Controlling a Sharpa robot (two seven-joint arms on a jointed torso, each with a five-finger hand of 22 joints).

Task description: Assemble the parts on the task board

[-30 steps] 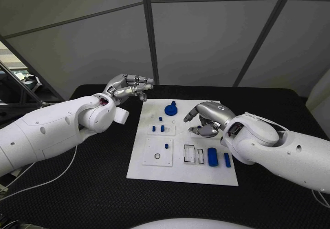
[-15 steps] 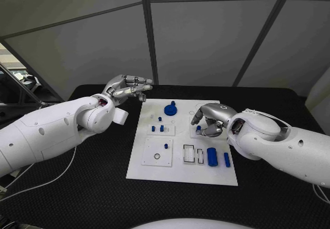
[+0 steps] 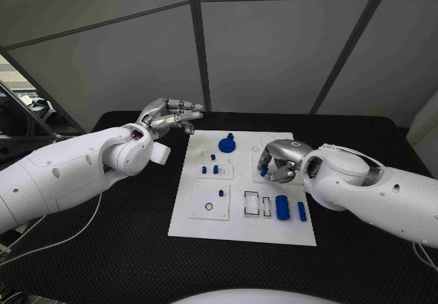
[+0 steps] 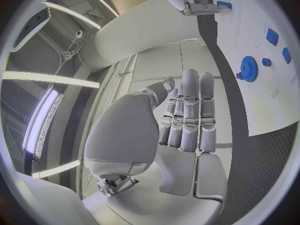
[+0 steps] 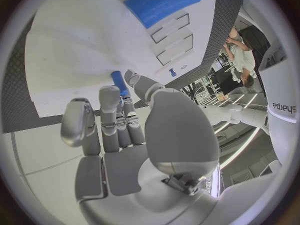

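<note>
Small blue peg taken up from the task board by the right hand

Within a second the right hand (image 3: pixel 278 163) was curled in, a small blue peg (image 5: pixel 119 82) pinched at its fingertips above the task board (image 3: pixel 239 229); seating was judged next. The left hand (image 3: pixel 169 116) was kept raised, fingers together, holding nothing. A black table (image 3: pixel 109 253) and grey wall panels (image 3: pixel 264 50) were seen.

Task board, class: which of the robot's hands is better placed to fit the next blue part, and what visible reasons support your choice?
Probably the right. The right hand is over the task board and pinches a small blue part in its fingers. The left hand is off the board's far left corner, holding nothing.
</note>
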